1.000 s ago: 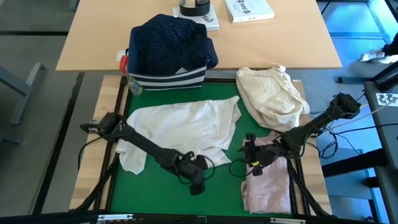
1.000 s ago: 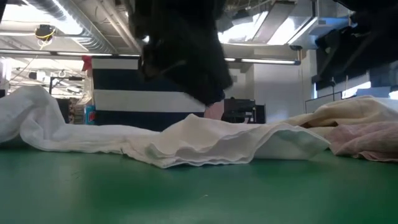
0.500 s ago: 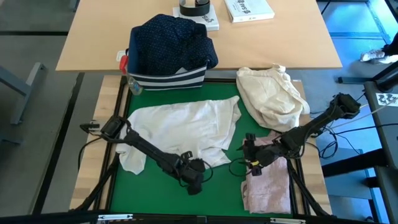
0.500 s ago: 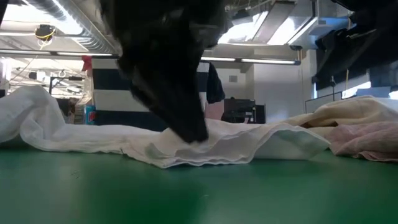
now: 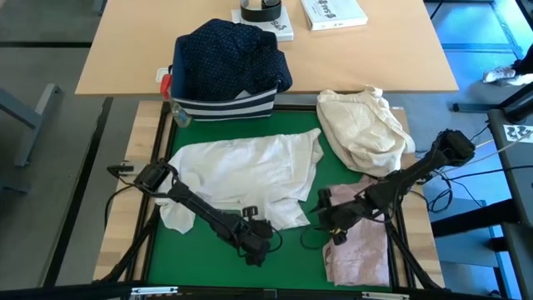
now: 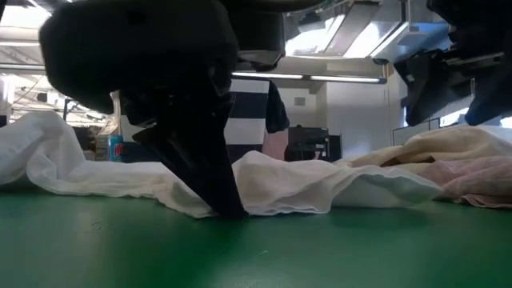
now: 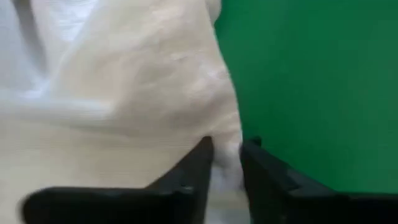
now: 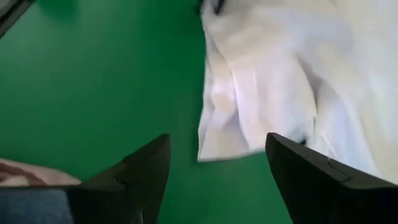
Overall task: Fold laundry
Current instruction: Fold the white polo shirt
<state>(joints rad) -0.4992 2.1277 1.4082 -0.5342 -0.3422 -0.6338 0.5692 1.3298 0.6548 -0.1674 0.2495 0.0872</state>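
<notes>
The white shirt (image 5: 241, 175) lies spread out on the green mat (image 5: 208, 267). My left gripper (image 5: 254, 244) is down at the shirt's near edge and is shut on it. My right gripper (image 5: 327, 223) hovers open just right of the shirt's near right corner (image 8: 249, 106), above the mat, with nothing between its fingers. The pale pink top (image 5: 362, 246) lies folded at the near right, under the right arm. The navy dotted shirt (image 5: 229, 54) is heaped on the striped bin (image 5: 225, 107). The jeans are out of view. My left gripper pinches the white shirt's near edge (image 7: 225, 146) between its two fingers. The fingers (image 6: 224, 192) slant down from above and reach the mat. The cloth there lies slack on the mat, bunched up beside the fingers; one layer or several, I cannot tell.
A cream-beige cloth bundle (image 5: 362, 125) lies at the mat's far right corner. The striped bin stands at the mat's far edge with a small bottle (image 5: 171, 104) beside it. On the wooden table behind lie a book (image 5: 333, 12) and a tape roll (image 5: 261, 10).
My left gripper has sunk from above the shirt down onto its near edge, reaching the mat, and has rolled a little. The hem beside it now bulges up. My right gripper has dropped slightly, toward the shirt's near right corner.
</notes>
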